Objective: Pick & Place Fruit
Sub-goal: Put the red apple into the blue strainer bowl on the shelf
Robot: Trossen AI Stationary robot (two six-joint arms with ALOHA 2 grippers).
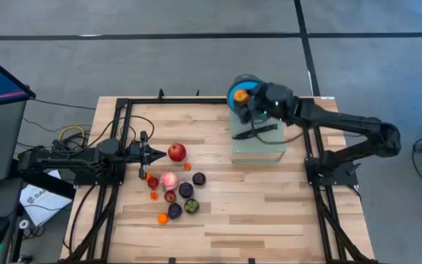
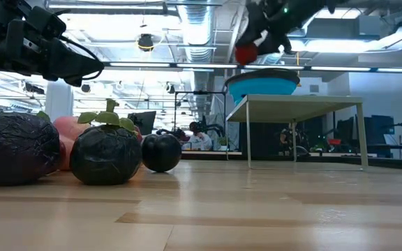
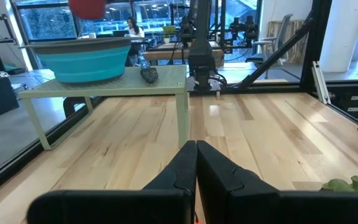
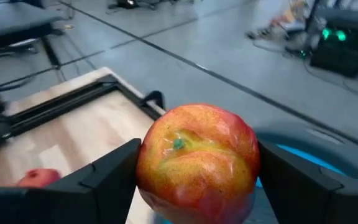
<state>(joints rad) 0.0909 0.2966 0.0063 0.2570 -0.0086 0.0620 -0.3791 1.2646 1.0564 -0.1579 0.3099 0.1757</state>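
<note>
Fruit [image 1: 176, 187] lies clustered on the wooden table [image 1: 269, 205], lower left of centre in the high view: red, pink, dark purple, green and tiny orange pieces. The right gripper [image 4: 194, 171] clamps a red-yellow apple [image 4: 196, 163] between its fingers, held above the blue bowl [image 1: 238, 89] on a pale green stand [image 1: 258, 145] at upper centre. The left gripper [image 1: 154, 153] hangs beside the cluster, its fingers pressed together on nothing.

One camera looks straight down on the counter [image 1: 269, 213]; another sits level at its surface; both show the blue bowl [image 2: 262, 86].
</note>
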